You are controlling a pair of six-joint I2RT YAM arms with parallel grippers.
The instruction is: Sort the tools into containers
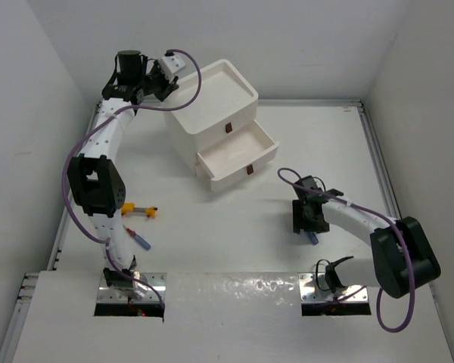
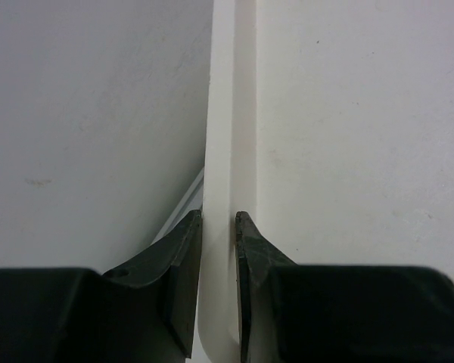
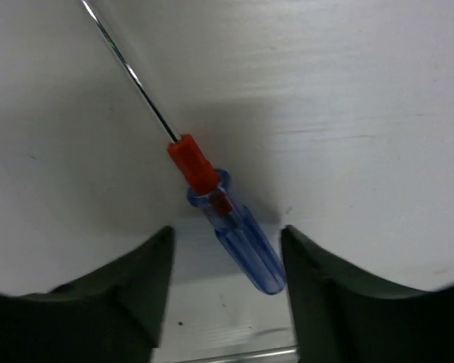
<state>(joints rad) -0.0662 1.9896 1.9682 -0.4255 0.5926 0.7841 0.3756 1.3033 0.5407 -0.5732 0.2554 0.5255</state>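
Observation:
The white drawer unit [image 1: 212, 91] stands at the back middle, with one drawer [image 1: 238, 155] pulled out towards the front right and showing nothing inside. My left gripper [image 1: 165, 82] is shut on the unit's top rim [image 2: 223, 136] at its left edge, one finger on each side. My right gripper [image 1: 306, 221] is open and low over a blue-handled screwdriver [image 3: 242, 246] with a red collar. The handle lies on the table between the fingers, and the thin shaft [image 3: 129, 68] points away. A yellow-orange screwdriver [image 1: 141, 209] and a second blue one [image 1: 140, 240] lie by the left arm.
Small dark-red handles mark the closed top drawer [image 1: 229, 128] and the open drawer [image 1: 251, 171]. White walls close in the table on the left, back and right. A metal strip [image 3: 234, 355] runs just under the right gripper.

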